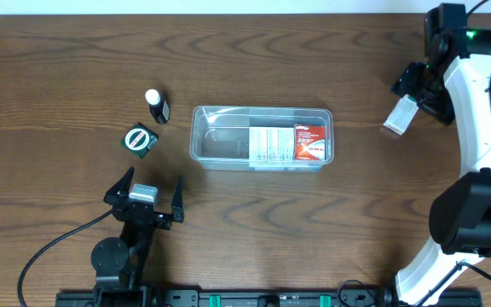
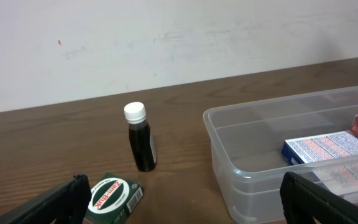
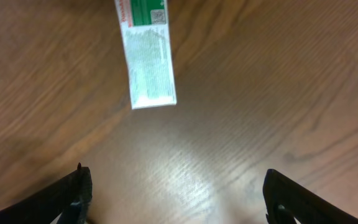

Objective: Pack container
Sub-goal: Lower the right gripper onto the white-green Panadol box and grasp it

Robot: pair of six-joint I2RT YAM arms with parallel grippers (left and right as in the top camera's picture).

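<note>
The clear container (image 1: 220, 136) lies mid-table with a white printed box (image 1: 271, 145) and a red box (image 1: 310, 141) inside its right half. Left of it stand a dark bottle (image 1: 157, 105) with a white cap and a green Zam-Buk box (image 1: 141, 139). My left gripper (image 1: 143, 200) is open near the front edge, empty, facing the green box (image 2: 112, 196) and the bottle (image 2: 140, 138). At far right my right gripper (image 3: 176, 196) hangs open over bare wood. A white-and-green box (image 3: 146, 56) lies on the table just beyond its fingertips, apart from them.
The container's near wall (image 2: 241, 180) stands right of my left gripper (image 2: 182, 199). Bare wood surrounds the white-and-green box (image 1: 400, 114). The right arm's white body (image 1: 476, 128) runs along the table's right edge.
</note>
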